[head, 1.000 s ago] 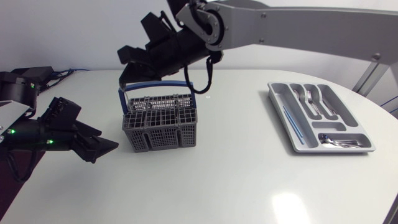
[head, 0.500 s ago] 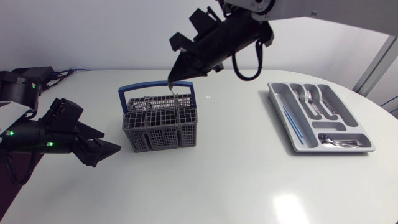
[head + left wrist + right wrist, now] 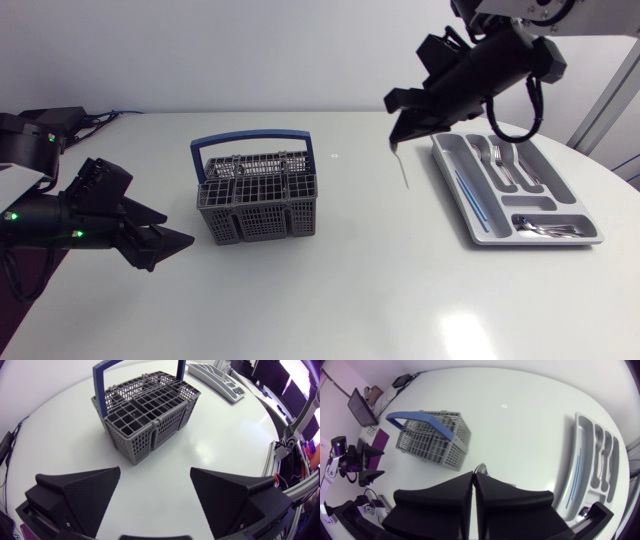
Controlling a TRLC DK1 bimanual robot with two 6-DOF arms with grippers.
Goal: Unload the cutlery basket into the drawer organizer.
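The white surface (image 3: 330, 290) carries the cutlery basket (image 3: 255, 195) well apart from the drawer organizer (image 3: 515, 190). In the last second the jaws of the right arm (image 3: 470, 75), clenched on a slim piece of cutlery (image 3: 401, 168) (its kind is hard to tell), have lifted it from the basket and swung across. It now hangs just beside the organizer, short of its rim, so lowering it into a compartment likely comes next. The jaws of the left arm (image 3: 90, 215) stay released, far from the organizer.

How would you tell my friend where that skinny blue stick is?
Find the grey plastic drawer organizer on the white table, across from the grey mesh basket. In its long slot nearest that basket lies the thin blue stick. It alone is blue; its neighbours are shiny metal cutlery.
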